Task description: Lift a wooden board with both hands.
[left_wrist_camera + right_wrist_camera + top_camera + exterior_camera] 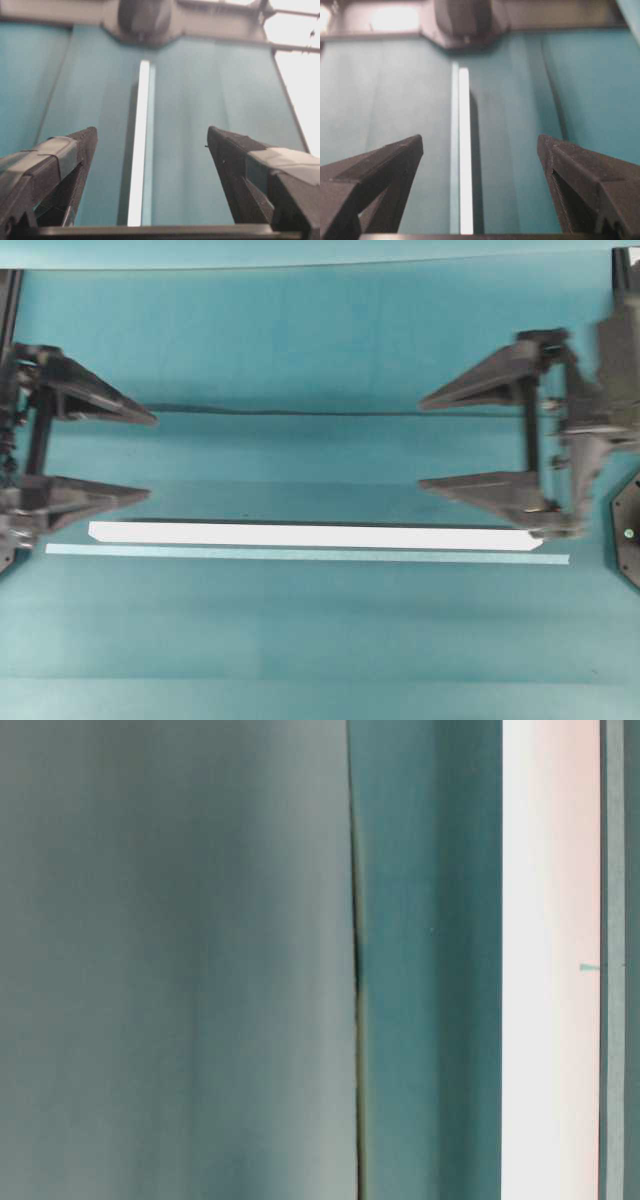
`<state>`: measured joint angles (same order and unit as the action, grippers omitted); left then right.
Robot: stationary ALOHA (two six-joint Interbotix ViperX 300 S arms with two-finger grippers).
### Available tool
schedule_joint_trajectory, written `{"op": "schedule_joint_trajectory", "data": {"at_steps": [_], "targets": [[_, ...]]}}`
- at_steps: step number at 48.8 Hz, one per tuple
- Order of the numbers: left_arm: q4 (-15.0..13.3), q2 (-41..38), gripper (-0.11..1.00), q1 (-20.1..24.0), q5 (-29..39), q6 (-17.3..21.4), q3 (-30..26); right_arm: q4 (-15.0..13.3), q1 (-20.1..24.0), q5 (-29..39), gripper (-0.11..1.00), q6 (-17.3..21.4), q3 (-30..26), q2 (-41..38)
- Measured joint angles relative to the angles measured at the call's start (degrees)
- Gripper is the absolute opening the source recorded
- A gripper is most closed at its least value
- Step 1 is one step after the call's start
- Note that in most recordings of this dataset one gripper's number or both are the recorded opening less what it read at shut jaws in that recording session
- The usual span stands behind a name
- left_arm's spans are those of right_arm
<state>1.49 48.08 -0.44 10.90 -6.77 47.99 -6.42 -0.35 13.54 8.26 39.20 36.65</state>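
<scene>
While the tape [300,554] runs nearest the bottom edge, the board [310,536] lies flat on the table [320,640] just beyond it, parallel. Past that, 2 grippers face inward: left gripper [150,455] and right gripper [420,443] both spread wide, holding nothing, clear of the board.
</scene>
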Motion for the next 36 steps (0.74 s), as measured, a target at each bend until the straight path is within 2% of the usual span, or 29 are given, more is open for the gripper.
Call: {"op": "schedule_joint_trajectory", "data": {"at_steps": [19,36], "targets": [[0.0,3.25,0.98,0.09,-0.26,-0.09,0.62,0.0,-0.35,-2.29,0.94,0.09,6.24,12.13],[0.0,4.13,0.97,0.09,-0.35,-0.09,1.23,0.18,-0.35,-6.24,0.93,0.09,9.32,14.68]]}}
